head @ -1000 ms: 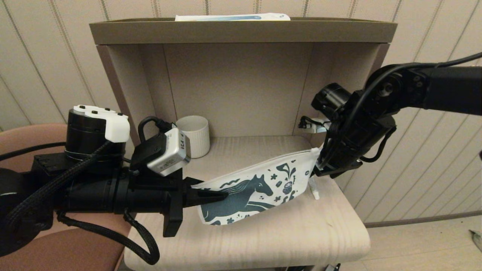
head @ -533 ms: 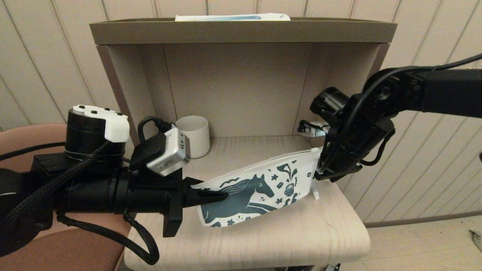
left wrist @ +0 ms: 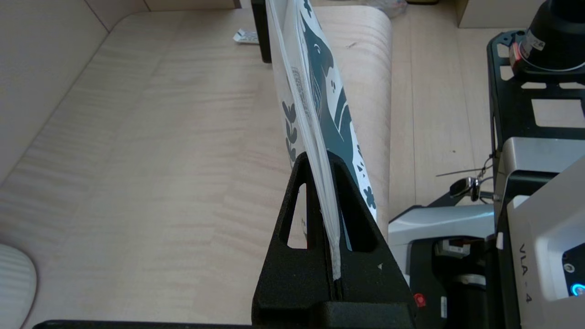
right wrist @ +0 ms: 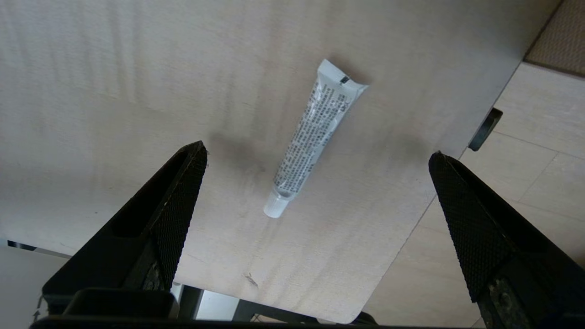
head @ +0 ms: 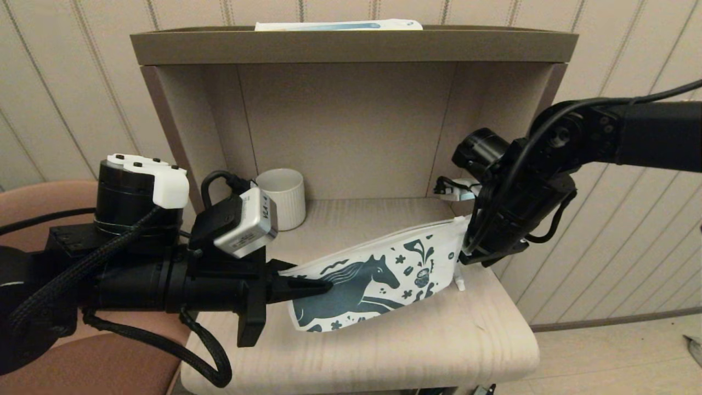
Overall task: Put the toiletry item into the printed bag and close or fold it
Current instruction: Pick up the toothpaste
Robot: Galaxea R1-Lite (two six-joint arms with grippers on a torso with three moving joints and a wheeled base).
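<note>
Your right gripper (right wrist: 315,155) hangs wide open, holding nothing, directly above the tube (right wrist: 315,137); descend crooked and one finger skids it away. Beyond, your left gripper (left wrist: 331,214) stays clamped on the printed bag (head: 378,277); its mouth may sag shut

Mug (head: 282,196) behind printed bag (head: 378,277), on table

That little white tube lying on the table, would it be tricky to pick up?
Probably easy but slippery: the tube looks thin, light and soft, so it may squash between the open right gripper above it. Its flat crimped end should stop it rolling far.
</note>
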